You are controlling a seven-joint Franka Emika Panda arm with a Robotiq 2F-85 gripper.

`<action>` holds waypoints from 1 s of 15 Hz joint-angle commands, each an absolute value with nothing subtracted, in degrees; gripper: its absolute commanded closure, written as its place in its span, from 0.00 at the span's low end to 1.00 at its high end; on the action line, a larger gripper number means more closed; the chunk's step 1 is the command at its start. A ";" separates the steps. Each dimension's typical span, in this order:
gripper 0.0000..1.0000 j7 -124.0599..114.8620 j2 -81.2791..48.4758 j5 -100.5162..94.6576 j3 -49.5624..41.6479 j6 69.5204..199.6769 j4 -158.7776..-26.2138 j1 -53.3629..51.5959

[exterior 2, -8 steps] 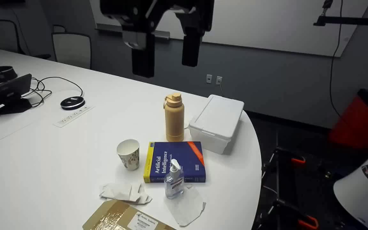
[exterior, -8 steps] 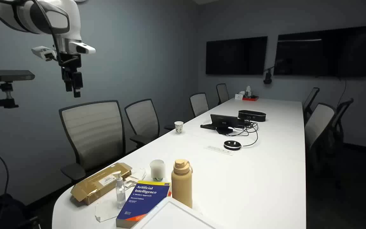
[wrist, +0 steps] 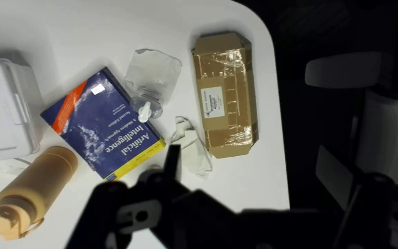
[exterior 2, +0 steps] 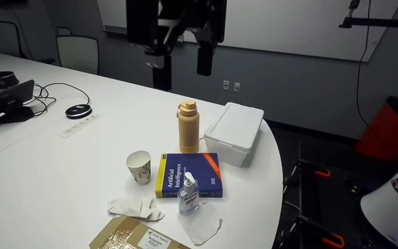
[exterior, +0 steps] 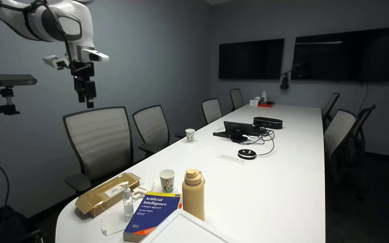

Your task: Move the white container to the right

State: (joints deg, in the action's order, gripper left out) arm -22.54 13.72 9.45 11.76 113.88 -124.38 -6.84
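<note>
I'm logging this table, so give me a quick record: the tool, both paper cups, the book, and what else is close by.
Tool: open, empty, in the air
Book: flat, cover up
Near cup: upright, printed, beside the book, not touching it
Far cup: upright, farther along the table
Tan bottle: upright, cap on
Pump bottle: clear, upright
Box: white, lid on
Carton: brown, label up
</note>
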 commanded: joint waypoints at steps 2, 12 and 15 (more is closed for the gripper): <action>0.00 -21.16 9.76 1.33 8.65 119.26 -126.87 -3.36; 0.00 -20.09 -9.52 -10.56 -3.44 140.27 -127.96 3.73; 0.00 -20.78 -13.35 -12.14 -5.97 140.76 -127.87 3.18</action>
